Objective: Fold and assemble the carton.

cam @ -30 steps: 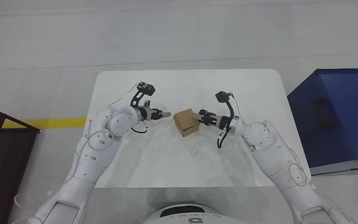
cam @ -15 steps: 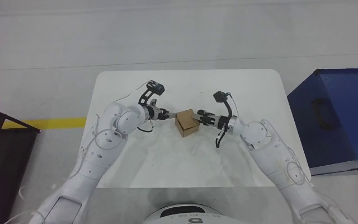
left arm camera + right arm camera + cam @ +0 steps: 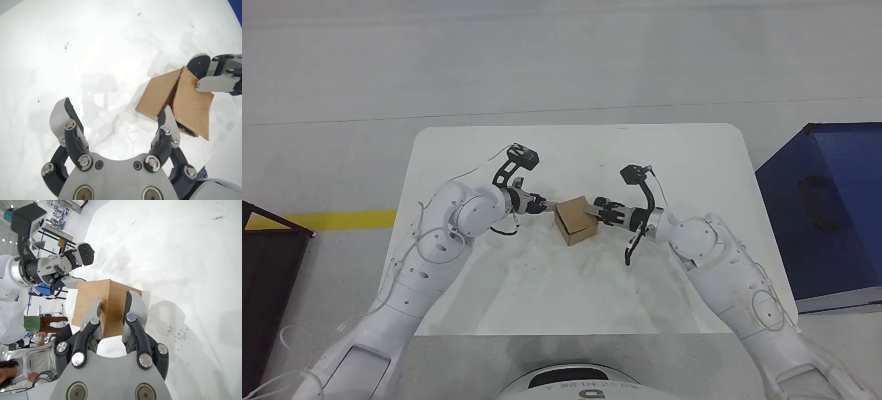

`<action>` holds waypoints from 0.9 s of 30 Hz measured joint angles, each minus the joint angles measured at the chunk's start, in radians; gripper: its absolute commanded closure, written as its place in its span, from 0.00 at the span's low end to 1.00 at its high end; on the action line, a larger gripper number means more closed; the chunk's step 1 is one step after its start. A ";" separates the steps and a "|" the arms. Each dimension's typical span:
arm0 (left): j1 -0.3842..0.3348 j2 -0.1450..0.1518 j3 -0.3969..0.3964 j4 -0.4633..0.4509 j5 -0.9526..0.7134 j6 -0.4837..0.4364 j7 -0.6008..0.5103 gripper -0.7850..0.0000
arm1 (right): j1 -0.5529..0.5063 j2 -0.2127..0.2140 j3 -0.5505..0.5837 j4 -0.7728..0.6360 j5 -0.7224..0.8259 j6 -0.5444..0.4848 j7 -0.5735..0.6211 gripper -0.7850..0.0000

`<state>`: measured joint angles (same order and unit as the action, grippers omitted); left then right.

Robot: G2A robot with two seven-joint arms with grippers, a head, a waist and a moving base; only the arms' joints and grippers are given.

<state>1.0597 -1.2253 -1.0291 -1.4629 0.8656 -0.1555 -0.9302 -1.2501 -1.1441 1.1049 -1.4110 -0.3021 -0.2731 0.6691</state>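
Note:
A small brown carton (image 3: 575, 221) stands on the white table (image 3: 492, 290) near its middle, with one flap standing out from its side. My right gripper (image 3: 598, 211) is part open around a carton corner (image 3: 88, 298), one finger on each face. My left gripper (image 3: 117, 111) is open on the carton's other side. One of its fingertips (image 3: 166, 115) touches the edge of the carton (image 3: 191, 108), the other hangs over bare table. From the right wrist view, the left gripper (image 3: 79, 266) sits at the carton's far corner.
A blue bin (image 3: 832, 215) stands on the floor off the table's right side, and a black frame (image 3: 267, 270) off its left side. The table surface around the carton is bare white, with room toward every edge.
My left gripper has moved right, up to the carton's edge. The right gripper has kept its hold and closed a little further.

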 measured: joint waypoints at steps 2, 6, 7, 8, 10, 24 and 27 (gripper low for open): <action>0.007 0.002 -0.006 -0.005 0.003 0.001 0.001 0.00 | 0.000 -0.001 -0.006 -0.003 -0.015 0.011 -0.010 0.66; 0.030 0.009 -0.025 -0.023 0.011 0.006 0.005 0.00 | 0.000 -0.003 -0.014 -0.006 -0.029 0.027 -0.020 0.67; 0.035 0.010 -0.031 -0.029 0.011 0.007 0.008 0.00 | 0.001 -0.003 -0.015 -0.006 -0.030 0.029 -0.021 0.65; 0.042 0.012 -0.038 -0.036 0.009 0.007 0.012 0.00 | 0.001 -0.003 -0.015 -0.006 -0.031 0.029 -0.023 0.65; 0.058 0.017 -0.054 -0.054 0.005 -0.001 0.020 0.00 | 0.000 -0.003 -0.016 -0.008 -0.033 0.029 -0.027 0.64; 0.105 0.032 -0.080 -0.126 -0.010 -0.057 0.023 0.00 | -0.019 0.001 0.000 -0.021 -0.027 0.003 -0.040 0.63; 0.098 0.031 -0.070 -0.122 -0.006 -0.052 0.020 0.00 | -0.021 0.002 0.001 -0.024 -0.030 0.001 -0.040 0.64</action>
<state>1.1575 -1.1942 -1.0990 -1.5848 0.8592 -0.2079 -0.9104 -1.2716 -1.1422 1.1062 -1.4354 -0.3318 -0.2720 0.6291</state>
